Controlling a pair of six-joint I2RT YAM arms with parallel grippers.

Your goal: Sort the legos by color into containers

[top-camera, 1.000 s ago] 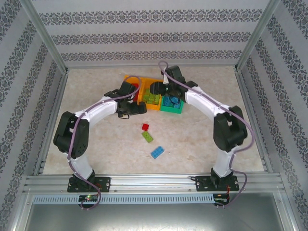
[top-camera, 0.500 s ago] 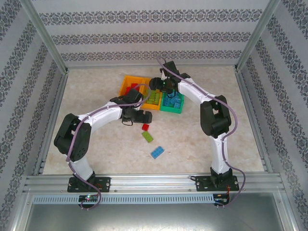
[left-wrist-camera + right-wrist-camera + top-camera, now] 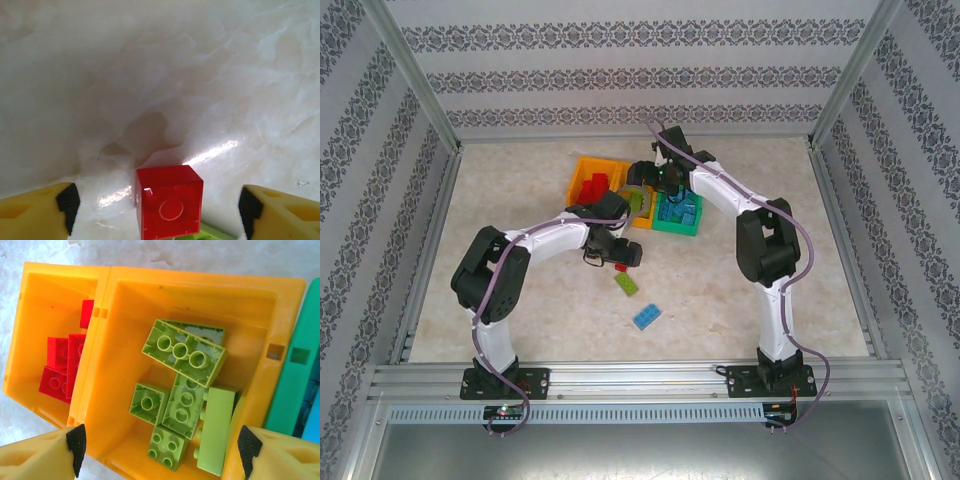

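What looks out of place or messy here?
Loose on the table lie a red brick inside the open left gripper, a green brick beside it and a blue brick apart. In the middle orange bin, one long green brick lies underside up. Nothing looks broken.

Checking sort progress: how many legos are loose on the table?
3. A red brick sits inside the open left gripper, a lime green brick lies just beside it, and a blue brick lies farther toward the near edge. More may hide under the left arm.
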